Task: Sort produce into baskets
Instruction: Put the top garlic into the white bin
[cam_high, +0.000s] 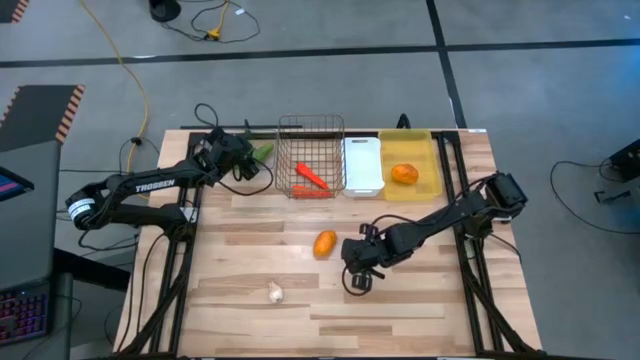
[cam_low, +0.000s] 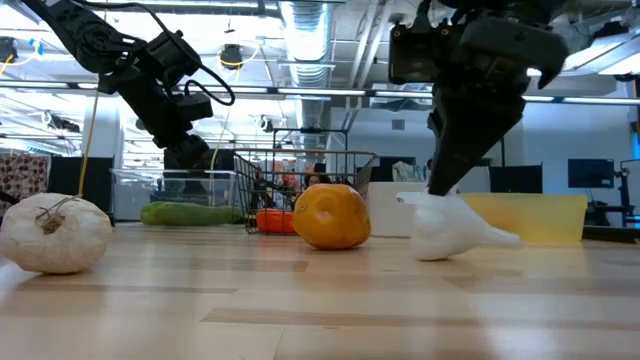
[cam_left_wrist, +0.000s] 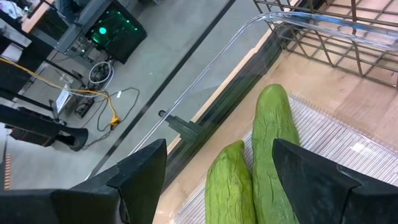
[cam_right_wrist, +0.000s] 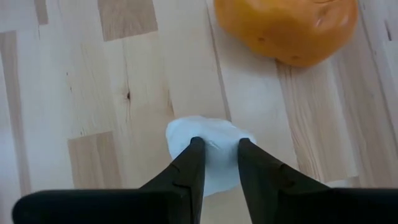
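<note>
Right pincer (cam_right_wrist: 216, 163) is seen pinching a garlic bulb (cam_right_wrist: 208, 149) on the desk (cam_high: 400, 310), at 5 o'clock of a loose orange (cam_high: 325, 243); from so narrow a hold, slippage during lifting is judged possible.

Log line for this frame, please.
right gripper: shut on garlic bulb, on table | left gripper: open over cucumbers in clear tray
</note>
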